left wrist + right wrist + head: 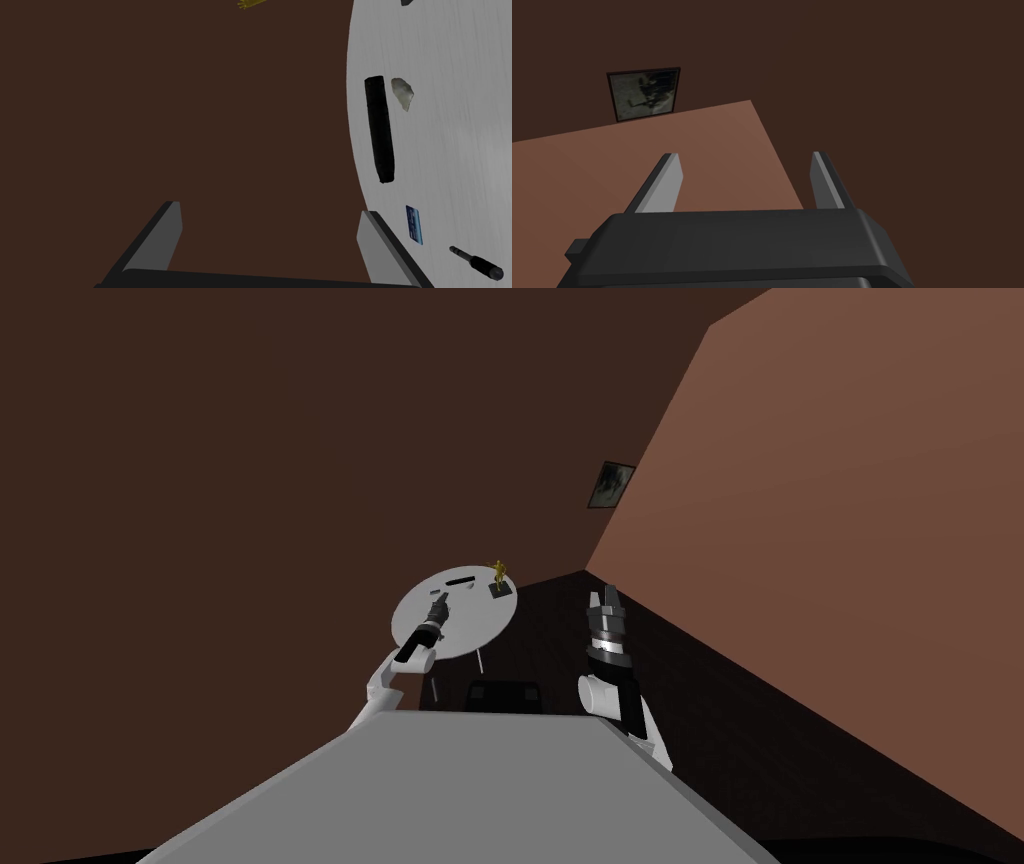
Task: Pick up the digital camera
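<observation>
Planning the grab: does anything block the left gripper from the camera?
Nothing visible does. The left gripper hangs open at the table edge. The black bar, probably the camera, lies uncovered beyond its finger, beside a pale lump.

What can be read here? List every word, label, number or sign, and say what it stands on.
No text can be read.
Small blue flat card on the round pale grey table: pale marks, too small to read.
Dark-framed wall picture: a murky image, no letters.
Long black bar: no marking visible.
</observation>
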Tool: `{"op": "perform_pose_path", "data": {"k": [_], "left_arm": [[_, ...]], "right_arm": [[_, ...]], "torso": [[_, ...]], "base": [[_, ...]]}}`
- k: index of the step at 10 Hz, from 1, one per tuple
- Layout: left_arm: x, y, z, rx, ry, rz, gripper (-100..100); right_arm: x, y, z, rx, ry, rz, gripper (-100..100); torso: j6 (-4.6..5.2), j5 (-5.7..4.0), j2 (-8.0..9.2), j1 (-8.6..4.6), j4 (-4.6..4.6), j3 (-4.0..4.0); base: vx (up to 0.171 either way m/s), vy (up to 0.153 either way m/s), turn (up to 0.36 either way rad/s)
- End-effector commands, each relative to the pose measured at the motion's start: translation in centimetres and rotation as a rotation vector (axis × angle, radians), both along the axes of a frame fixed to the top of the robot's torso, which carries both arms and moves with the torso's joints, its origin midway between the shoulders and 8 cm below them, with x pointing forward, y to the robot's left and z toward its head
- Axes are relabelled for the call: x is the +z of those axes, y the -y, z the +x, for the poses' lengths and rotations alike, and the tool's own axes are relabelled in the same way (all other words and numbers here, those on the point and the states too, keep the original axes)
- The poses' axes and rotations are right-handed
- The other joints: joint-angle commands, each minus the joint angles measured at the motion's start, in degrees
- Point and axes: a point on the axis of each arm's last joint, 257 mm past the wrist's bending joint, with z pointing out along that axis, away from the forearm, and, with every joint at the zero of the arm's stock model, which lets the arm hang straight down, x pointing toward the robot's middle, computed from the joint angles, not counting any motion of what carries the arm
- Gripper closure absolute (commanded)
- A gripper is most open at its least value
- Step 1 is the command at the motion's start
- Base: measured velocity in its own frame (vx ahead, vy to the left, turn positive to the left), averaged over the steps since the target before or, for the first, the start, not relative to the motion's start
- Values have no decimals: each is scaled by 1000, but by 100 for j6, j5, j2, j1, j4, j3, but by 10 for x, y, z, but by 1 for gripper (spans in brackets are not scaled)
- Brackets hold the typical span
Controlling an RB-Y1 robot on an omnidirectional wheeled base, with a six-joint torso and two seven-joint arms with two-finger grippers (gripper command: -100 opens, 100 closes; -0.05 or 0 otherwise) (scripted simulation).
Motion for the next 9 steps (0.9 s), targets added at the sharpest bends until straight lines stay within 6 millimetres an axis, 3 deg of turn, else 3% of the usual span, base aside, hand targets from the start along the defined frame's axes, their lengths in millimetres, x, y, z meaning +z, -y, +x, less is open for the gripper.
{"op": "perform_pose_path", "data": {"k": [1,3,4,5,8,9], "left_arm": [[-22,-4,-2,9,-55,-2,-100],[-48,-11,-1,18,-126,-2,-100],[-71,-18,-1,28,-190,-2,-100],[-74,-19,-2,29,-196,-2,-100],[-117,-36,-6,54,-323,2,-100],[-122,-37,-9,57,-334,2,-100]], "right_arm": [[0,0,0,0,0,0,0],[0,0,0,0,0,0,0],[0,0,0,0,0,0,0],[0,0,0,0,0,0,0],[0,0,0,0,0,0,0],[0,0,0,0,0,0,0]], "torso": [[0,0,0,0,0,0],[-1,0,2,-1,0,1],[-2,0,1,-3,0,0],[-1,-1,1,-3,0,1],[-4,0,2,-2,0,1],[-1,-1,1,-2,0,1]], "base": [[-11,21,-53],[-14,18,-64],[-12,18,-94],[-12,19,-45],[-15,19,-68],[-13,17,-49]]}}
